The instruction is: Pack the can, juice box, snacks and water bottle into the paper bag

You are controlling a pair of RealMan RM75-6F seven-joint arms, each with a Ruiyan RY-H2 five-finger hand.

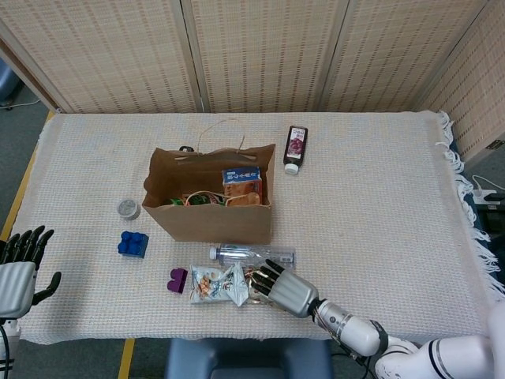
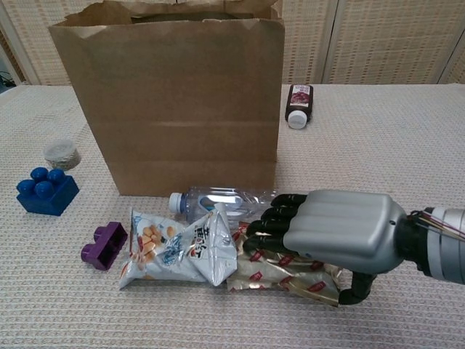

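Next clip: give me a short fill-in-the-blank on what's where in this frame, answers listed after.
1. The right robot hand rests on the ____ snack packet.
2. The water bottle lies on its side directly in front of the paper ____.
3. The purple block sits to the ____ of the white snack bag in the chest view.
4. The juice box stands ____ the bag.

Answers: gold; bag; left; inside

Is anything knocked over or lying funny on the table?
Yes. The water bottle lies on its side in front of the paper bag, and a small dark bottle lies tipped over behind it. The snack packets lie side by side, the gold one under the right hand.
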